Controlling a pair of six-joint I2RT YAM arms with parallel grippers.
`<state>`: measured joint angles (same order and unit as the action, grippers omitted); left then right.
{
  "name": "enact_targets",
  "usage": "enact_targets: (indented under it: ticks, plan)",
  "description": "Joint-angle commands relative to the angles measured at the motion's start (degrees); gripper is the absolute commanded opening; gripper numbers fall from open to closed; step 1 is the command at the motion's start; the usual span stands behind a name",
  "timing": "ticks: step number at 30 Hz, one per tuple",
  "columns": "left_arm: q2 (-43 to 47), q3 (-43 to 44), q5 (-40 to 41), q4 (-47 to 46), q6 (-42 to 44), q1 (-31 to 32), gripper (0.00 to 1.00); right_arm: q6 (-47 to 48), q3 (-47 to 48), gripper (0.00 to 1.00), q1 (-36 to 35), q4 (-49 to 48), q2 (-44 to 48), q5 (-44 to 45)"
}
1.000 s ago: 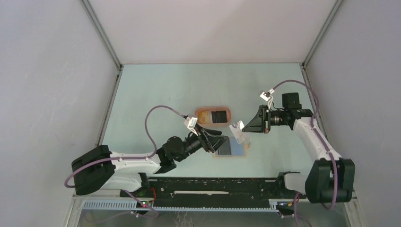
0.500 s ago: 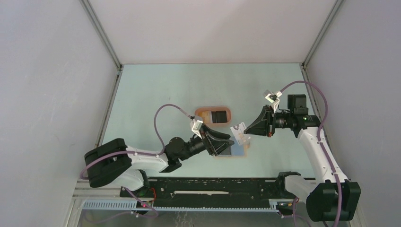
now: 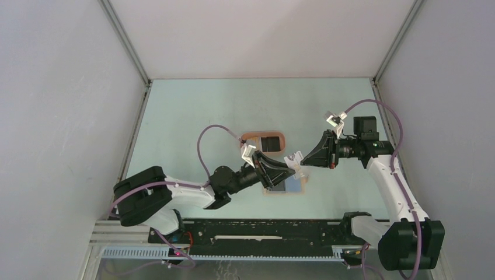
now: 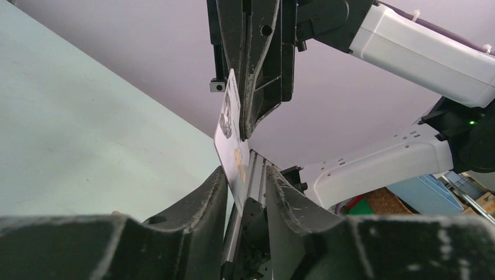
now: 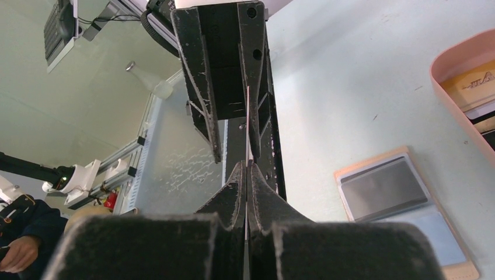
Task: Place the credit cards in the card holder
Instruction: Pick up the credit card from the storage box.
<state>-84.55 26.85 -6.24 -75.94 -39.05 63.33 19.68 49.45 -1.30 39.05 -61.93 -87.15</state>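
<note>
- Right gripper point(image 3: 304, 158), reaching in from 3 o'clock in the top view, fingers pressed together with no gap, pinching one end of a pale credit card point(image 3: 295, 163).
- Same card held in the air above the table point(image 3: 192, 116), seen edge-on as a thin line from the right wrist point(image 5: 247, 116), with small printed marks on its face from the left wrist point(image 4: 231, 137).
- Left gripper point(image 3: 288, 169), reaching in from 8 o'clock, fingers narrowly apart on either side of the card's free end point(image 4: 246, 175); a sliver of space visible on one side, contact on the other side impossible to tell.
- Directly below the two grippers, at 6 o'clock of them in the top view, card holder point(image 3: 273, 191) lying open and flat on the table.
- Inside the card holder, a grey card point(image 5: 382, 189) and a pale blue pocket point(image 5: 433, 234) side by side.
- At 11 o'clock of the grippers, well clear of the card holder, a pink oval tray point(image 3: 282, 136) with a black card point(image 3: 270, 143) and a yellow-orange card point(image 5: 474, 88) in it.
</note>
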Motion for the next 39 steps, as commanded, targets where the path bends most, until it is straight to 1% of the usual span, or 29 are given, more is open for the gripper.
enact_targets:
  ticks: [1, 2, 3, 5, 6, 9, 11, 15, 17, 19, 22, 27, 32, 35, 39]
  plan:
    - [-1.1, 3.0, -0.6, -2.7, 0.0, -0.3, 0.31, 2.4, 0.7, 0.00, -0.6, 1.4, 0.1, -1.4]
    - [-1.3, 3.2, -0.7, -2.5, 0.1, -0.4, 0.27, 2.6, 0.7, 0.00, -0.8, 1.5, 0.1, -1.3]
    - [-1.4, 3.4, -0.8, -2.5, 0.2, -0.4, 0.20, 2.8, 0.7, 0.00, -1.0, 1.5, 0.1, -1.1]
    - [-1.4, 3.5, -1.0, -2.3, 0.5, -0.5, 0.03, 3.1, 0.7, 0.00, -1.2, 1.8, 0.1, -0.8]
    - [-1.2, 3.3, -1.2, -2.1, 0.7, -0.6, 0.00, 3.4, 0.7, 0.00, -1.3, 1.8, 0.1, -0.7]
    - [-0.3, 2.7, -1.4, -1.3, 1.8, -1.0, 0.00, 4.0, 0.7, 0.01, -1.6, 2.1, 0.1, -0.5]
    - [0.7, 2.1, -1.9, -0.2, 2.7, -1.3, 0.00, 4.3, 0.7, 0.09, -1.9, 2.3, 0.1, -0.3]
    - [3.2, 1.8, -4.8, 4.8, 3.8, -2.5, 0.00, 4.6, 0.7, 0.38, -2.5, 2.3, 0.3, 0.5]
    - [4.4, 2.2, -8.3, 8.6, 4.2, -3.3, 0.00, 4.6, 0.8, 0.47, -2.6, 2.2, 0.6, 1.0]
    - [5.9, 3.0, -11.6, 13.6, 4.8, -4.2, 0.00, 5.9, 1.2, 0.52, -2.7, 3.3, 0.9, 1.4]
    - [7.8, 4.1, -16.2, 21.5, 6.3, -5.6, 0.00, 9.9, 2.5, 0.55, -3.1, 6.9, 0.9, 2.2]
    - [10.5, 6.1, -20.8, 31.3, 9.8, -6.8, 0.00, 10.7, 2.7, 0.57, -4.9, 7.4, -0.1, 5.0]
    - [11.5, 8.1, -22.4, 35.9, 12.0, -7.1, 0.00, 12.1, 3.4, 0.55, -6.8, 8.7, -1.6, 6.4]
    - [11.2, 8.7, -23.1, 36.7, 12.2, -7.2, 0.00, 12.2, 3.5, 0.50, -7.4, 8.8, -2.1, 7.0]
    - [10.6, 9.1, -23.6, 36.8, 12.2, -7.3, 0.00, 12.4, 3.6, 0.37, -8.2, 9.0, -2.6, 7.0]
